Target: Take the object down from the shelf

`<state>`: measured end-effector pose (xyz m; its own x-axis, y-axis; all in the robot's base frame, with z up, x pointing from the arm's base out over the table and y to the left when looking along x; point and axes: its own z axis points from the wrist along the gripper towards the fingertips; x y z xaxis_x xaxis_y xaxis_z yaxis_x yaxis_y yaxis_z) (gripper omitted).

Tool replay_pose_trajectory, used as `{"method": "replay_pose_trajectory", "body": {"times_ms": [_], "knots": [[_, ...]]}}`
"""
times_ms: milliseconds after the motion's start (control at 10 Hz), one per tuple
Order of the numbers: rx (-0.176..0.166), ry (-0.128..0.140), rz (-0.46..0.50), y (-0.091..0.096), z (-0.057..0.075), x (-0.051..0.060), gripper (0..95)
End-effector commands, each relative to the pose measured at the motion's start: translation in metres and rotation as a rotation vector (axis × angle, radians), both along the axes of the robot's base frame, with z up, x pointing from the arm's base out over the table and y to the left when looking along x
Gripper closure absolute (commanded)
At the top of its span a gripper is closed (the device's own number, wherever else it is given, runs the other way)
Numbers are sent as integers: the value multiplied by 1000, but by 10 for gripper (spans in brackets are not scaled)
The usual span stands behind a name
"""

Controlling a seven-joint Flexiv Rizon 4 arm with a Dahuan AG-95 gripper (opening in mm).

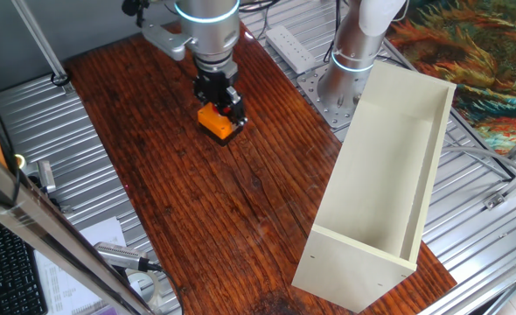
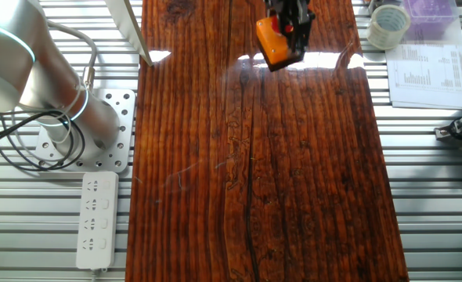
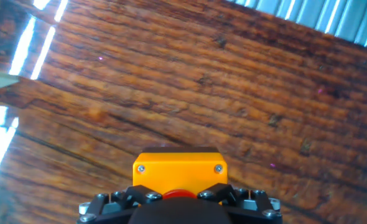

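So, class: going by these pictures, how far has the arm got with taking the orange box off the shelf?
Done: the orange box is off the shelf, which shows nothing inside. In hand: the gripper is shut on the box over the wooden table, well away from the shelf. Left: setting it down, then letting go.

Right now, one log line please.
end effector: shut on orange box | box: off shelf, over wood table | contact with table: none
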<state>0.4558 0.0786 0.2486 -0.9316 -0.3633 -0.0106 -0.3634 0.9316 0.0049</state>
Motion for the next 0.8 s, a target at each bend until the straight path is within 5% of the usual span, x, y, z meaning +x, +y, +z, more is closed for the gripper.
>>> {"method": "replay_pose_trajectory", "body": {"times_ms": [100,600,800], "knots": [[15,12,-33,1,1,-1,950],[-27,31,-215,1,1,-1,950],[-36,28,-213,-21,-11,-3,950]]}}
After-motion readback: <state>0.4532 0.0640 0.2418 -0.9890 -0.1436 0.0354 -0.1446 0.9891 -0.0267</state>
